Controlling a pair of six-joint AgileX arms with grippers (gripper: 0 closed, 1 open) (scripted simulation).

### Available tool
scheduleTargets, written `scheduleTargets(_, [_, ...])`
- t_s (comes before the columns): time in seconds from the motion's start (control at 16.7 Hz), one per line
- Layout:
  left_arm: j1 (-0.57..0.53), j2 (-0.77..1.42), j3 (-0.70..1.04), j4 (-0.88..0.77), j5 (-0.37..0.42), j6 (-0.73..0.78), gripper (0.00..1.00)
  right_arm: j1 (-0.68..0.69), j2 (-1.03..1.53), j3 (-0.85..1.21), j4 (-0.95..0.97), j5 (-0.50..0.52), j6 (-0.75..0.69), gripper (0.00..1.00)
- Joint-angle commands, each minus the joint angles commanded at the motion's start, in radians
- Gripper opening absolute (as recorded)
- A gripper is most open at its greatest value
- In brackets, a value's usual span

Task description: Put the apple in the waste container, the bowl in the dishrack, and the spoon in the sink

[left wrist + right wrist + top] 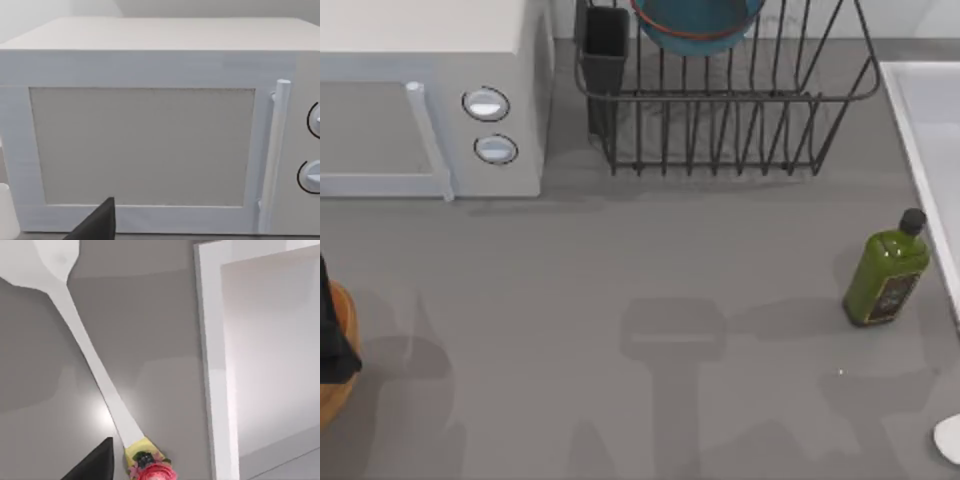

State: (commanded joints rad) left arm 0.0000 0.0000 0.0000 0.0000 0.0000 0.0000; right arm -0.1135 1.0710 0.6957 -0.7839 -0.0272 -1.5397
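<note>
While bowl (698, 25) is seen resting in dishrack (720, 100), spoon (85, 345) is left on desk (650, 290) beside sink (260, 355), not yet placed. Apple judged binned in waste container (338, 370), unconfirmed. End effector state cannot be told.

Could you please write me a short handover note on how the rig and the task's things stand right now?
Left pincer: faces the microwave; fingers unreadable.
Right pincer: over the spoon on the table beside the sink; fingers unreadable.
Bowl: in the dishrack, done.
Waste container: at the table's left edge; I can't spot the apple.
Left: spoon into sink; check the apple.
Olive oil bottle stands near the sink.
</note>
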Motion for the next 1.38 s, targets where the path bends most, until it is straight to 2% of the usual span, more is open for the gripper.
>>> scheduleTargets(0.24, [0.0,0.0,0.0,0.0,0.0,0.0,1.0,-0.038,0.192,0.15,-0.132,0.017,-0.286,1.0])
scheduleTargets(0.48, [0.0,0.0,0.0,0.0,0.0,0.0,1.0,-0.062,0.338,0.211,-0.254,0.032,-0.428,1.0])
scheduleTargets(0.96, [0.0,0.0,0.0,0.0,0.0,0.0,1.0,-0.059,0.358,0.199,-0.251,0.031,-0.44,1.0])
scheduleTargets(1.38, [0.0,0.0,0.0,0.0,0.0,0.0,1.0,-0.061,0.503,0.037,0.064,0.032,-0.437,1.0])
